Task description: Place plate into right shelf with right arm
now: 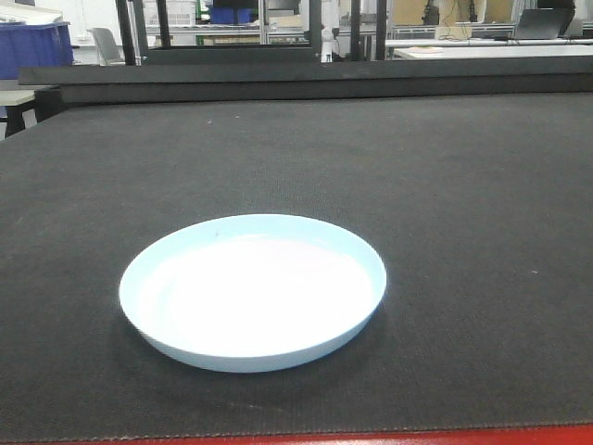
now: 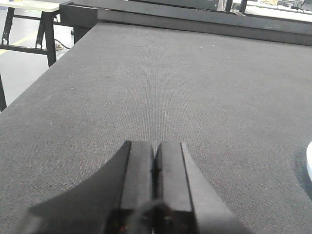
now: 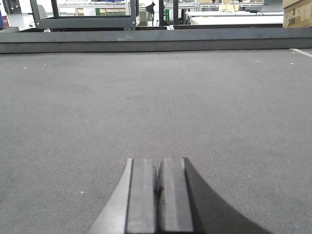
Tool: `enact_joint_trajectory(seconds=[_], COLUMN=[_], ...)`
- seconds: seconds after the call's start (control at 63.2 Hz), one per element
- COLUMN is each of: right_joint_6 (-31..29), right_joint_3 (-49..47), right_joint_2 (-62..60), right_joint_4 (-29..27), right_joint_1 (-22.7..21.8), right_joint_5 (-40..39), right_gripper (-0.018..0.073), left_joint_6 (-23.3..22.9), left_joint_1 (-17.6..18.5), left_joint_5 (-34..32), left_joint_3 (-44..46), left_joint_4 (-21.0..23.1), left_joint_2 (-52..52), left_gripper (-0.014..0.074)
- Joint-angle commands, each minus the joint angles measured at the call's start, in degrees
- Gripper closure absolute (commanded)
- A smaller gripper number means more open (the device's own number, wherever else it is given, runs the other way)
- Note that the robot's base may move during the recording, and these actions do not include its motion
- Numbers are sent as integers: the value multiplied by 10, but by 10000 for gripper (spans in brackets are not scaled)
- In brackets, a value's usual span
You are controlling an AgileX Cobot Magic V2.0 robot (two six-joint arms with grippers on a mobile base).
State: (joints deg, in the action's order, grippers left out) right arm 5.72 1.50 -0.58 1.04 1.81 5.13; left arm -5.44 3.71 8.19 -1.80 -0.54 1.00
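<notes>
The pale-blue plate lies flat on the dark grey mat near the front edge in the front view. Its rim just shows at the right edge of the left wrist view. My left gripper is shut and empty, low over the mat left of the plate. My right gripper is shut and empty over bare mat; the plate is out of its view. Neither gripper shows in the front view. The right shelf is not in view.
The mat-covered table has a raised dark ledge along its far side and a red front edge. A blue bin and racks stand far behind. The table's left edge drops to the floor.
</notes>
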Motion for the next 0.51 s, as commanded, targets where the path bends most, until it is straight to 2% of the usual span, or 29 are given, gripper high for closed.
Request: enact_joint_trajectory(seconds=[0.0,0.379,0.49], right_joint_6=[-1,-1,9], right_joint_3=[-2,-2,-10], right_joint_2=[-7,-7,-7], right_joint_4=[5,4,-27], right_joint_1=[-2,-2,-1], right_joint_5=[-47,-104,-118], right_gripper=[505,505,505], left_joint_6=[-3,-3,-3], left_joint_1=[4,4,4], left_joint_5=[-48,-48,-48], left_joint_3=[-6,-6,-6], left_joint_4=[1,1,1], left_joint_2=[2,2,2], left_gripper=[643,643,643])
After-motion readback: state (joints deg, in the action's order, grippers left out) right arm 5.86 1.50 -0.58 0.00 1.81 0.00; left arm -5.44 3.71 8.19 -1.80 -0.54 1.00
